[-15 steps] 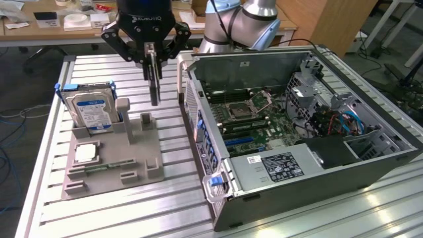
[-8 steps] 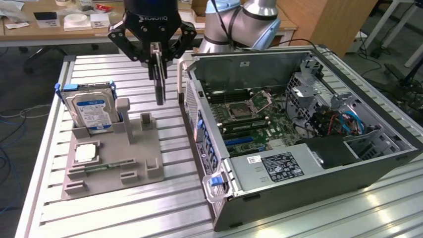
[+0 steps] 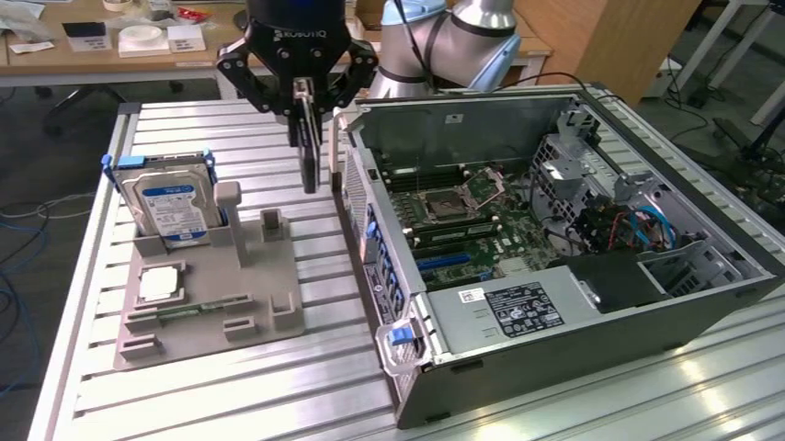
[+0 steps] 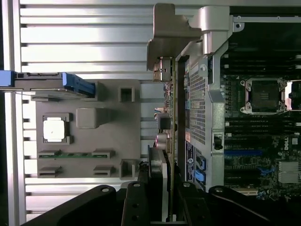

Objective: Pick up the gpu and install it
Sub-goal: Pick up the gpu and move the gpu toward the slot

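Dark-green gpu is hanging upright, clamped in my jaws, over the worktop middle between tray and case. I'm judging it best kept vertical, squared to the slot, clearing the case wall.

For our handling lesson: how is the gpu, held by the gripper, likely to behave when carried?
Probably stiff: the gpu hangs straight from the gripper without sagging. Likely light, being a thin card. Possibly fragile: its bare components are exposed.
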Robot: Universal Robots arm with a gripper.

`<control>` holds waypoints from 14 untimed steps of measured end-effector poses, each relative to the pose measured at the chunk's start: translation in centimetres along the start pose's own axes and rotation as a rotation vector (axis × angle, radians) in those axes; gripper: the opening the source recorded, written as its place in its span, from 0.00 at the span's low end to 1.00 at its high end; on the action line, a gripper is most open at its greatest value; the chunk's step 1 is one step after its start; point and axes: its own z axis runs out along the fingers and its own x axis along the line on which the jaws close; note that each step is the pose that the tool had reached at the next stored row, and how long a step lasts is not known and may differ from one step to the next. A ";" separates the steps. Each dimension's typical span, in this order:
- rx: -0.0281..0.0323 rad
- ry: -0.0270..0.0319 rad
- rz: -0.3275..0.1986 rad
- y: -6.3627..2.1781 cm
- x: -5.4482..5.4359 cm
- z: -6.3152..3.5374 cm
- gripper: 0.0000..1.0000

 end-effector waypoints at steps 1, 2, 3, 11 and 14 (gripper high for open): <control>0.0001 0.0001 0.000 0.01 -0.1 0.00 0.28; 0.0001 0.0001 0.000 0.01 -0.3 0.00 0.28; 0.0001 0.0001 0.000 0.01 -0.4 0.00 0.28; 0.0001 0.0001 0.000 0.05 -1.6 0.01 0.28; 0.0001 0.0002 0.000 0.06 -2.1 0.02 0.28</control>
